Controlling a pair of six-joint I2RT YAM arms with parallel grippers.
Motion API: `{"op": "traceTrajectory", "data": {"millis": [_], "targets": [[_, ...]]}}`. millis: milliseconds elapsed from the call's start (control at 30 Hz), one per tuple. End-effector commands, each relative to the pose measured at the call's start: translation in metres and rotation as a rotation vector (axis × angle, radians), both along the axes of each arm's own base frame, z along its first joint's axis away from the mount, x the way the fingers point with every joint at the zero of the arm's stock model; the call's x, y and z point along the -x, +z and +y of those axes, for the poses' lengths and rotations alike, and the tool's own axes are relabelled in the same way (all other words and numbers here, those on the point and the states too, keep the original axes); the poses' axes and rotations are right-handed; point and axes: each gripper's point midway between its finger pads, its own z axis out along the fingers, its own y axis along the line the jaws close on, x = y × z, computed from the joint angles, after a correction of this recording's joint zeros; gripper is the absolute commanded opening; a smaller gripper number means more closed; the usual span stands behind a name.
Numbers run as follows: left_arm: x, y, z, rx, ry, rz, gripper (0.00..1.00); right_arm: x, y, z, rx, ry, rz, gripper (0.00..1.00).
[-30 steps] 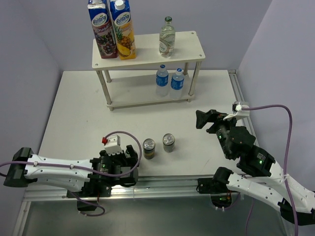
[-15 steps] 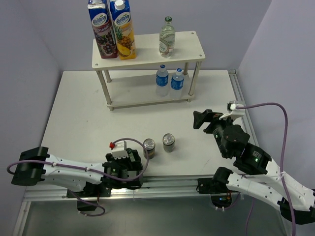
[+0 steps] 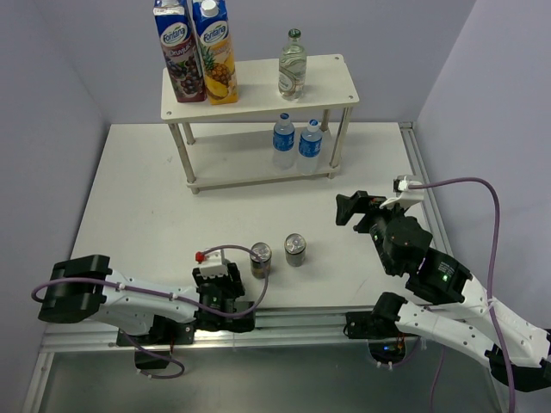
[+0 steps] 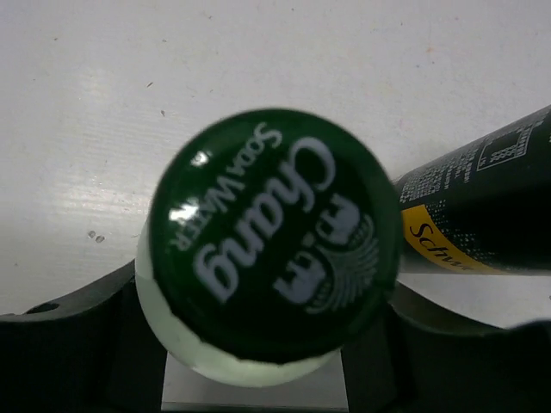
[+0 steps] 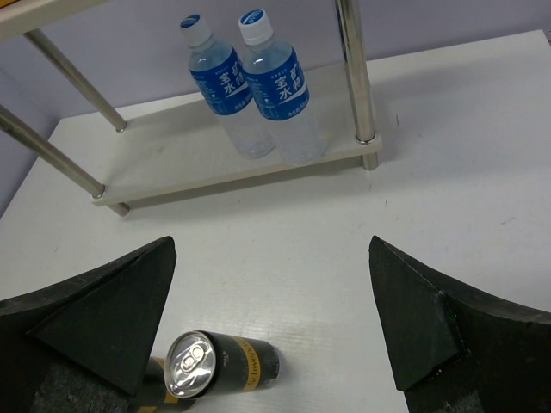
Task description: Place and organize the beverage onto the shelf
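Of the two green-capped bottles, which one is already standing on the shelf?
The green-capped bottle upright on the shelf's top board, right of the juice cartons. The other bottle is off the shelf, between the left gripper's fingers.

The left arm has swung to the right along the near edge of the counter [image 3: 138, 198]. Its elbow and its red-tipped wrist now lie closer to the cans, and the left tool [image 3: 225, 292] has come down lower over the green-capped bottle [image 4: 271, 232]. That tool's jaws, spread wide a second ago, have drawn in, and the fingers [image 4: 95, 344] now press against the bottle's sides. The right tool [image 3: 346, 209] has crept a little to the left, its jaws as wide apart as before, and its cable loop has shifted with it.
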Motion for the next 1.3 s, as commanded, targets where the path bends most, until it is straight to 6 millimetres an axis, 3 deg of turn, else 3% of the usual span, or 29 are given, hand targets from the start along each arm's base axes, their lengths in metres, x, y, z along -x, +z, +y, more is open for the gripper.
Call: {"op": "traceTrajectory", "data": {"millis": [0, 33, 133, 167, 500, 600, 667, 700, 733, 767, 833, 867, 900, 933, 967, 1000, 1033, 1100, 1133, 1167, 1200, 1267], "targets": [[-0.004, 0.009, -0.003, 0.013, 0.02, -0.026, 0.53, -0.001, 0.003, 0.001, -0.005, -0.006, -0.012, 1.0], [-0.004, 0.013, -0.006, 0.018, 0.018, -0.026, 0.34, -0.001, 0.004, 0.0, -0.006, -0.009, -0.013, 1.0], [-0.004, 0.028, -0.01, 0.007, 0.027, -0.027, 0.04, -0.001, 0.005, -0.001, -0.013, -0.011, -0.015, 1.0], [-0.005, 0.033, -0.002, -0.047, 0.028, -0.03, 0.0, 0.0, 0.006, -0.001, -0.017, -0.011, -0.019, 1.0], [-0.011, 0.137, -0.016, -0.041, 0.004, -0.088, 0.0, 0.001, 0.008, -0.003, -0.03, -0.013, -0.027, 1.0], [-0.016, 0.178, -0.024, -0.051, -0.059, -0.112, 0.0, 0.002, 0.009, -0.006, -0.036, -0.022, -0.03, 1.0], [-0.025, 0.212, -0.037, 0.032, -0.079, -0.131, 0.0, 0.002, 0.009, -0.009, -0.044, -0.037, -0.031, 1.0], [-0.03, 0.224, -0.038, -0.043, -0.134, -0.152, 0.0, 0.002, 0.01, -0.01, -0.05, -0.042, -0.035, 1.0], [-0.04, 0.238, -0.039, -0.031, -0.136, -0.163, 0.0, 0.002, 0.01, -0.011, -0.056, -0.047, -0.034, 1.0], [-0.046, 0.261, -0.055, 0.082, -0.168, -0.183, 0.0, 0.002, 0.009, -0.011, -0.056, -0.05, -0.032, 1.0], [-0.07, 0.286, -0.048, 0.043, -0.204, -0.23, 0.0, 0.001, 0.008, -0.012, -0.056, -0.063, -0.029, 1.0], [-0.077, 0.306, -0.062, 0.129, -0.249, -0.259, 0.0, 0.001, 0.007, -0.013, -0.055, -0.068, -0.027, 1.0], [-0.086, 0.325, -0.058, 0.104, -0.264, -0.301, 0.0, 0.0, 0.007, -0.013, -0.056, -0.072, -0.025, 1.0], [-0.105, 0.333, -0.053, 0.094, -0.227, -0.319, 0.0, 0.0, 0.007, -0.013, -0.061, -0.076, -0.024, 1.0], [-0.111, 0.343, -0.057, 0.066, -0.267, -0.338, 0.0, 0.0, 0.006, -0.013, -0.06, -0.076, -0.021, 1.0], [-0.12, 0.372, -0.057, 0.107, -0.256, -0.389, 0.0, 0.001, 0.005, -0.014, -0.062, -0.078, -0.019, 1.0], [-0.139, 0.373, -0.06, 0.072, -0.237, -0.391, 0.0, 0.001, 0.005, -0.014, -0.062, -0.081, -0.02, 1.0], [-0.155, 0.385, -0.071, 0.034, -0.276, -0.406, 0.0, 0.002, 0.004, -0.017, -0.064, -0.086, -0.021, 1.0], [-0.174, 0.398, -0.073, 0.031, -0.25, -0.422, 0.0, 0.002, 0.004, -0.018, -0.067, -0.089, -0.023, 1.0], [-0.182, 0.404, -0.075, 0.013, -0.255, -0.43, 0.0, 0.002, 0.002, -0.02, -0.066, -0.095, -0.023, 1.0], [-0.187, 0.423, -0.078, 0.041, -0.269, -0.459, 0.0, 0.003, 0.004, -0.021, -0.074, -0.098, -0.027, 1.0], [-0.214, 0.419, -0.084, 0.005, -0.261, -0.447, 0.0, 0.004, 0.004, -0.024, -0.083, -0.106, -0.03, 1.0]]}}
